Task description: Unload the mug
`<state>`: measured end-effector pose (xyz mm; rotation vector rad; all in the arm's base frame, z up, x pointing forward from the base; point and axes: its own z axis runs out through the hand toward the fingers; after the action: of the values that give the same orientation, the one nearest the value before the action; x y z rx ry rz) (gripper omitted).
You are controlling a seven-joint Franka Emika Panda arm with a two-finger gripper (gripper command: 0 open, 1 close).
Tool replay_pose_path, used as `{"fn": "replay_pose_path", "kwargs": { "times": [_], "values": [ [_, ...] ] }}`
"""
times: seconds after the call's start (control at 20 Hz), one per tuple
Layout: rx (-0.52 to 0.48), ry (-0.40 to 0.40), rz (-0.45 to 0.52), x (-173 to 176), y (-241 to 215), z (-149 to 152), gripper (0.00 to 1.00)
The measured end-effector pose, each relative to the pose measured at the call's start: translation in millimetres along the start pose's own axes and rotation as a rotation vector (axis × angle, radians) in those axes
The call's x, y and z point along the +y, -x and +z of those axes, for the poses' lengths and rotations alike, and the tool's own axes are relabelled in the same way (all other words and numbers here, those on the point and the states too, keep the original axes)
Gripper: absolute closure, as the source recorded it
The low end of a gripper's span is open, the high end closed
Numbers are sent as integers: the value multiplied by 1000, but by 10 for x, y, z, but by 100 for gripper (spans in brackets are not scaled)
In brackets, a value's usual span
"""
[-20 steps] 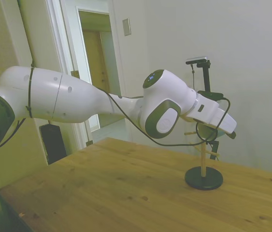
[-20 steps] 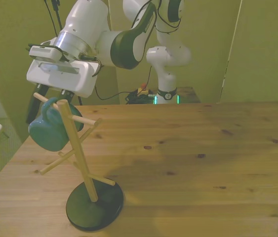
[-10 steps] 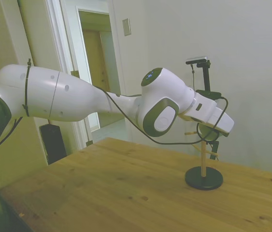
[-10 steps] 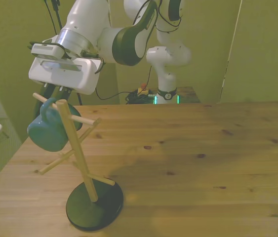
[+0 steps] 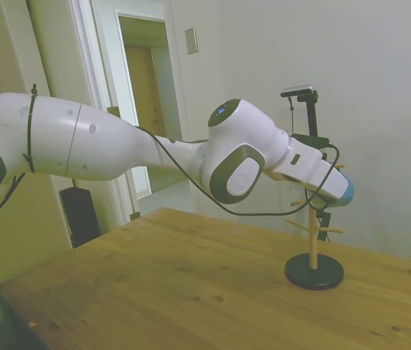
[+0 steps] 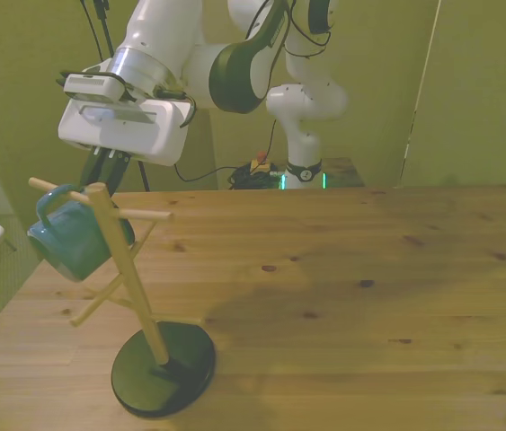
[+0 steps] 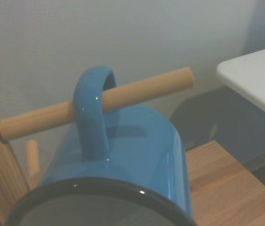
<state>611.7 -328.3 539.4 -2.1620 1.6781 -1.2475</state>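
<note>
mug (image 6: 66, 239) on peg, end effector (image 6: 109, 167) fingers hidden

Open wooden table (image 6: 351, 269) across the front view's right and middle, bare boards with free passage all the way over. Crowded only at the front view's left: tilted wooden rack (image 6: 123, 278) on its dark round base (image 6: 164, 369), pegs sticking out on several sides. Top peg (image 7: 99, 101) threaded through the handle of the mug (image 6: 66, 239), peg tip projecting just past the handle, so way off blocked except along the peg toward its free end. Gripper (image 6: 109, 166) close above the mug, its white body filling the room over the rack. Lower pegs (image 6: 100, 303) barring the space beneath the mug. White object (image 7: 254, 80) near the table's edge beside the rack.
</note>
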Motion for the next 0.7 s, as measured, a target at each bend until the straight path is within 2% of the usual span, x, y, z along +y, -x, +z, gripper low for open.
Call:
{"fn": "replay_pose_path", "kwargs": {
  "times": [0.7],
  "values": [
    [3, -17, 6, -31, -30, -185, 100]
  ]
}}
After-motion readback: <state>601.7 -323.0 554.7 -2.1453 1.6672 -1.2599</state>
